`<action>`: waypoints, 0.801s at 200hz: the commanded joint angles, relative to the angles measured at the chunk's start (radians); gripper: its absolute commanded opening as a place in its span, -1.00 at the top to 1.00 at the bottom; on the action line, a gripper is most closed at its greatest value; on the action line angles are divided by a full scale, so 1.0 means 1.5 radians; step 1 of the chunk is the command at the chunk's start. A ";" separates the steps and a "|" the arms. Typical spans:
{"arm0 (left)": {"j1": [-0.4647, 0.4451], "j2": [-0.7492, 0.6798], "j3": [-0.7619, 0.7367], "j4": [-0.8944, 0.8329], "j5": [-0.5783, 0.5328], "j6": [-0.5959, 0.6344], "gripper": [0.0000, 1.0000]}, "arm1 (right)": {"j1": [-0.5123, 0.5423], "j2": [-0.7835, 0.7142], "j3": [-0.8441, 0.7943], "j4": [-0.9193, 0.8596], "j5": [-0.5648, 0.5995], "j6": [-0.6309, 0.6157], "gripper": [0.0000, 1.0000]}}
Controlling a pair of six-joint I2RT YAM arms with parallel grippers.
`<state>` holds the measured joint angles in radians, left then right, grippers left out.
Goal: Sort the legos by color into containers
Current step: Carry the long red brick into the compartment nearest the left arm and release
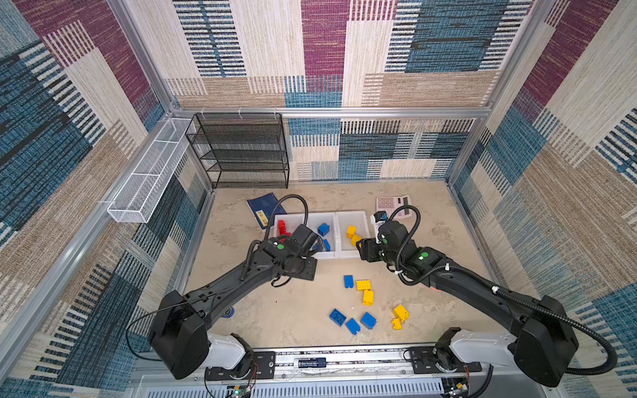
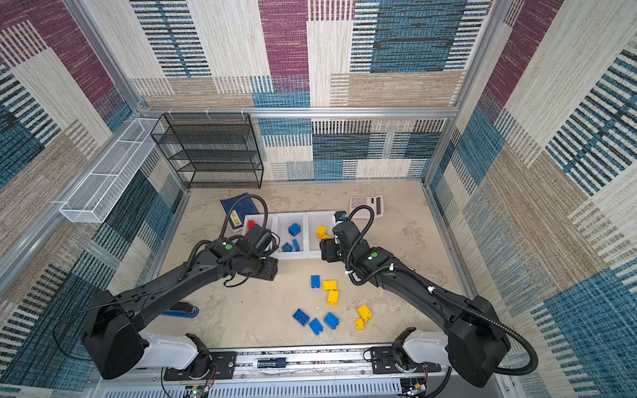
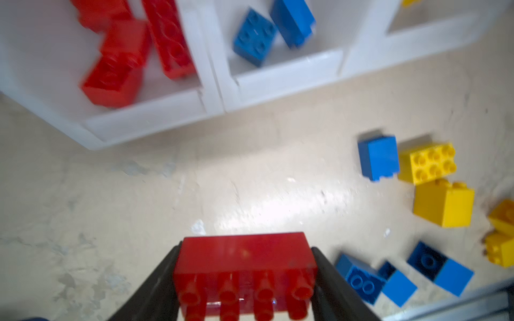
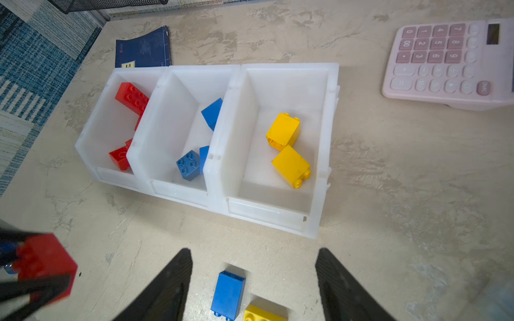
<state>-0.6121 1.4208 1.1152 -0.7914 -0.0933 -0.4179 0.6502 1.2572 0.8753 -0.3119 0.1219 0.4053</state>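
The left gripper (image 3: 246, 247) is clamping one red oblong brick (image 3: 244, 266), with a finger pressing on each short end and the studs facing the wrist camera. It is holding the brick over bare table (image 3: 139, 180) just in front of the row of bins, on the side of the red one.

The right gripper (image 4: 254, 251) is hanging with its jaws wide apart and nothing between them, also over bare table near the front of the row.

The three white containers (image 4: 267, 212) are sitting joined side by side. One end bin is holding red bricks (image 3: 169, 39): at least three are showing, but blur and the dividing wall make an exact count impossible. The middle bin is holding three blue bricks (image 4: 189, 165). The other end bin is holding two yellow bricks (image 4: 283, 132).

Eight loose bricks are lying on the table nearer the arm bases: four blue ones (image 1: 348, 281) and four yellow ones (image 1: 363, 285), with one blue touching or just beside two yellows.

Behind the containers, one pink calculator (image 4: 450, 61) and one dark blue booklet (image 4: 144, 50) are lying flat. One black mesh rack (image 1: 241, 151) is standing at the back wall.
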 commanded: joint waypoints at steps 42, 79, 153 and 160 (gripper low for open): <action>0.151 0.177 0.163 0.082 0.069 0.069 -0.21 | 0.000 -0.037 -0.018 -0.019 -0.017 0.036 -0.45; 0.186 0.281 0.264 0.064 0.071 0.079 -0.21 | 0.000 -0.058 -0.032 -0.031 -0.016 0.047 -0.44; 0.210 0.393 0.404 0.058 0.097 0.071 -0.50 | 0.000 -0.061 -0.029 -0.052 -0.016 0.049 -0.46; 0.210 0.394 0.407 0.058 0.095 0.070 -0.51 | 0.000 -0.062 -0.029 -0.054 -0.016 0.050 -0.46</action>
<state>-0.2996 2.0003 1.6962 -0.6891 0.0353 -0.3332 0.6502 1.1660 0.8238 -0.3794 0.0971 0.4667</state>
